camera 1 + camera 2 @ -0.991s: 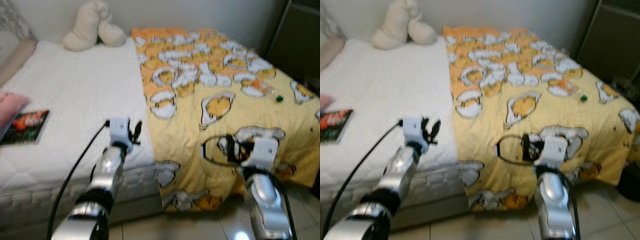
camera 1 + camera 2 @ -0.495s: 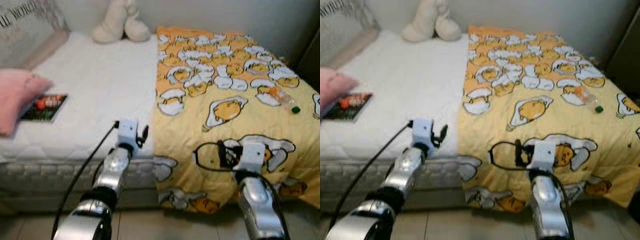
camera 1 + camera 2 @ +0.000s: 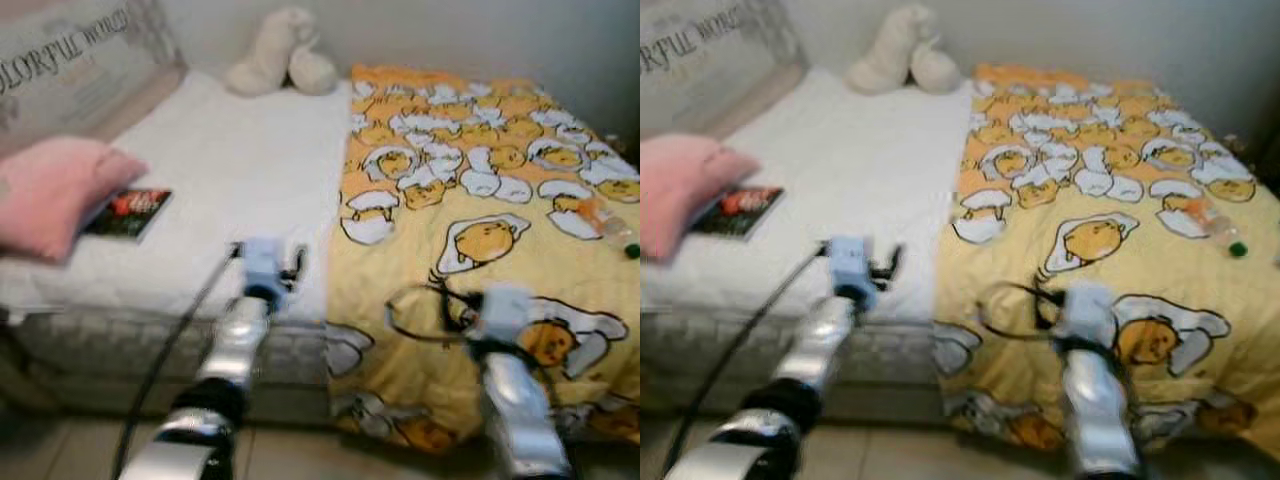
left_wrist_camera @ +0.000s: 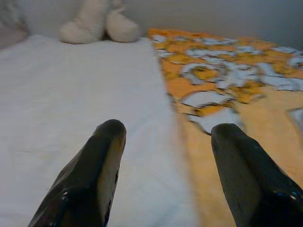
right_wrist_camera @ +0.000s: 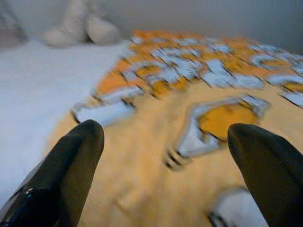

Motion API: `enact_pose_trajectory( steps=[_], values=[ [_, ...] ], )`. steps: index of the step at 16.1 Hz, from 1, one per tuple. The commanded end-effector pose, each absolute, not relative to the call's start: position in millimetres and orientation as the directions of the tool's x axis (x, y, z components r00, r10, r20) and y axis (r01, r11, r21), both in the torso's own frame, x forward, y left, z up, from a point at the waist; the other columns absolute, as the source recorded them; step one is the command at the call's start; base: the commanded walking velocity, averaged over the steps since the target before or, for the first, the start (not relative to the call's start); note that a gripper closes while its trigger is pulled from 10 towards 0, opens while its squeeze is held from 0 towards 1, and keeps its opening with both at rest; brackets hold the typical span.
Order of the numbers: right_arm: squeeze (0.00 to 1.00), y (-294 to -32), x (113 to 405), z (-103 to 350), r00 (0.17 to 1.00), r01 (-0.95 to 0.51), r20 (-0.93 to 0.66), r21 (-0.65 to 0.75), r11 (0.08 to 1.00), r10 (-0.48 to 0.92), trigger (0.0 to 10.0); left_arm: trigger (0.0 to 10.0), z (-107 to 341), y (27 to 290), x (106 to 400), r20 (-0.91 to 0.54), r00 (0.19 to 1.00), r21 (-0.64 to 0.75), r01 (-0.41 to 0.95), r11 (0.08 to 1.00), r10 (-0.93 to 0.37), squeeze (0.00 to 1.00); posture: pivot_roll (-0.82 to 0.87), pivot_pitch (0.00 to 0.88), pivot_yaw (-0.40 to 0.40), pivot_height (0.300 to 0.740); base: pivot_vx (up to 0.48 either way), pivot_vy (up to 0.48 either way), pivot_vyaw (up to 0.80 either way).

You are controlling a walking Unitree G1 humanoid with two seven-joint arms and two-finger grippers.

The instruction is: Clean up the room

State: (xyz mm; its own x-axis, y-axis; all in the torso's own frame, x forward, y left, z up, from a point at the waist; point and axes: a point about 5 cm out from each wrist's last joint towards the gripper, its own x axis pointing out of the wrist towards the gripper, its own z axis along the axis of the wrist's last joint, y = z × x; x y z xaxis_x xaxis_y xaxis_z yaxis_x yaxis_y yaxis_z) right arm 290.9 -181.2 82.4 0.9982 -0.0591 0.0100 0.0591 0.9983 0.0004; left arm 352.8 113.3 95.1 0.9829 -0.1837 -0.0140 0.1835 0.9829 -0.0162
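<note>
Both my left gripper [image 4: 163, 135] and right gripper [image 5: 165, 137] are wide open, empty; I'd steady, then reach the plastic bottle [image 3: 607, 221] at frame right, on the yellow blanket [image 3: 480, 200]

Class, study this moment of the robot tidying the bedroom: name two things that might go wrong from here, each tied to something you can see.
1. The plastic bottle lies loose on the yellow blanket near the bed's right side; tugging the blanket might roll it off.
2. The book sits partly under the pink pillow; a grab by the open left gripper could drag the pillow along.
</note>
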Motion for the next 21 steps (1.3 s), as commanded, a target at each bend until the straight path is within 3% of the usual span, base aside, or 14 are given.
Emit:
enact_pose_trajectory(
  steps=[1, 9, 10, 12, 17, 21],
  values=[
    [0.0, -192.8, 288.6, 75.8, 0.995, 0.104, -0.009, -0.013, 0.995, -0.104, 10.0, 10.0, 106.9, 97.2, 355.8, 0.031, 0.967, -0.015, 0.255, 0.967, -0.255, 0.0, 0.04, 0.0, 0.061, 0.74, 0.48, 0.0, 0.48],
    [0.0, -196.5, 291.6, 74.8, 0.99, 0.14, -0.004, -0.025, 0.99, -0.14, 10.0, 10.0, 113.7, 80.5, 356.5, 0.036, 0.93, 0.09, 0.361, 0.928, -0.365, 0.0, 0.04, 0.0, 0.062, 0.74, 0.48, 0.0, 0.14],
    [0.0, -197.2, 290.9, 74.5, 0.99, 0.141, -0.004, -0.027, 0.99, -0.141, 10.0, 10.0, 109.7, 78.9, 356.0, 0.004, 0.934, 0.126, 0.353, 0.927, -0.356, 0.0, 0.04, 0.0, 0.059, 0.74, 0.0, 0.0, 0.0],
    [0.0, -197.5, 287.5, 73.2, 0.991, 0.13, -0.009, -0.036, 0.991, -0.131, 10.0, 10.0, 104.7, 81.5, 352.2, 0.006, 0.935, 0.047, 0.355, 0.934, -0.356, 0.0, 0.03, 0.0, 0.045, 0.74, 0.0, 0.0, 0.0],
    [0.0, -200.1, 280.8, 69.2, 0.992, 0.119, -0.028, -0.049, 0.992, -0.121, 10.0, 10.0, 96.2, 81.3, 348.0, -0.022, 0.942, 0.047, 0.336, 0.941, -0.335, 0.0, 0.03, 0.0, 0.027, 0.74, 0.371, -0.3, 0.0],
    [0.0, -203.2, 295.9, 69.9, 0.988, 0.136, -0.06, -0.054, 0.989, -0.139, 10.0, 10.0, 98.9, 90.5, 350.5, -0.026, 0.956, 0.112, 0.292, 0.95, -0.291, 0.0, 0.08, 0.015, 0.025, 0.74, 0.27, -0.141, 0.0]
  ],
)
